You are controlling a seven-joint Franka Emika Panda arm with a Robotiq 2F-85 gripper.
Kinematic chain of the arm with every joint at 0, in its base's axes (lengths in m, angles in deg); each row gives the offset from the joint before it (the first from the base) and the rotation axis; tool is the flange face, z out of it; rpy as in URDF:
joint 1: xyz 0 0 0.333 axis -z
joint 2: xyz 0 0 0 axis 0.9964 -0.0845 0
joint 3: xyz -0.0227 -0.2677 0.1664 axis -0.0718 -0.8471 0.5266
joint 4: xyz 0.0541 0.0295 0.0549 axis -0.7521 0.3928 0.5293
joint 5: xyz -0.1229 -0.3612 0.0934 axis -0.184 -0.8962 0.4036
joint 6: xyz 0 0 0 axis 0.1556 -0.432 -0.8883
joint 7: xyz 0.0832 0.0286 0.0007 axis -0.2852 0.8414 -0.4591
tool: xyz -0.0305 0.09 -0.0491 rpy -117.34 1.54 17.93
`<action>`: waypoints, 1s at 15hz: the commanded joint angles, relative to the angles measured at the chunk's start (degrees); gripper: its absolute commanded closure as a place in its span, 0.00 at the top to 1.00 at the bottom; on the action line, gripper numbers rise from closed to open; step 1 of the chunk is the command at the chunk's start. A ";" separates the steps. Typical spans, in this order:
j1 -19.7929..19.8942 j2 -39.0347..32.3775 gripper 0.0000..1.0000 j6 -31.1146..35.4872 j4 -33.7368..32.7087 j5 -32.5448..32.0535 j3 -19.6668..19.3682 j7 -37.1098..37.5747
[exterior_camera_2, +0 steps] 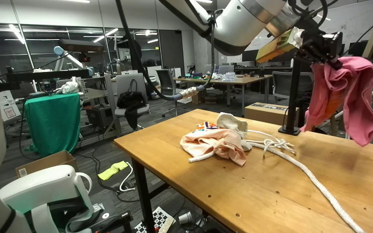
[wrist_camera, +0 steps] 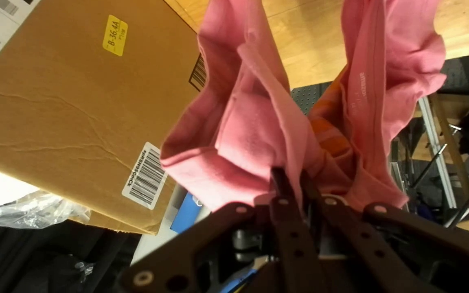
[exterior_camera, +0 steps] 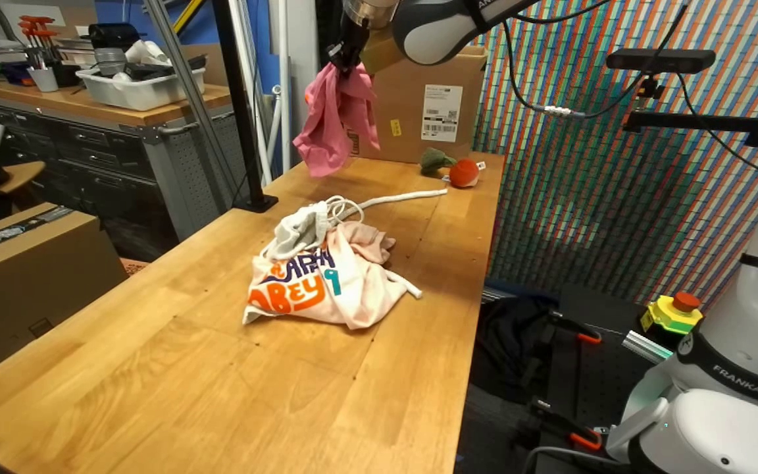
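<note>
Pinching a pink cloth (exterior_camera_2: pixel 359 87), the pincer (wrist_camera: pixel 293 183) has a bunch of it caught tight between its tips. The pink cloth hangs in loose folds, up in the air near a big brown box (exterior_camera: pixel 405 99) at the end of the wooden surface (exterior_camera: pixel 287 395). In both exterior views it droops in floppy parts. In the wrist view it shows an orange patch (wrist_camera: pixel 334 143) and some small pale writing (wrist_camera: pixel 362 86). Down on the surface, well apart from the pincer, lies a crumpled peach cloth (exterior_camera: pixel 359 296) with big letters in orange, dark blue and teal. Some off-white cloth (exterior_camera: pixel 297 230) is bunched against it, with thin strings (exterior_camera: pixel 341 209) in loose loops. A thick white rope (exterior_camera: pixel 412 195) runs out from this heap across the wood. By the brown box, a soft green thing (exterior_camera: pixel 434 162) that looks like broccoli sits right beside a round red thing (exterior_camera: pixel 464 173). A black post (exterior_camera_2: pixel 292 103) stands at the edge of the surface. In an exterior view, a yellow cloth (exterior_camera_2: pixel 113 170) lies on the floor (exterior_camera_2: pixel 107 149).
</note>
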 commanded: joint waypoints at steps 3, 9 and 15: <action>2.03 -10.14 0.07 -1.51 -13.88 0.86 0.46 -3.56; 3.37 -18.10 0.07 -4.69 -23.74 2.12 -1.32 -5.77; 4.30 -23.23 0.40 -9.16 -30.75 3.41 -1.94 -7.58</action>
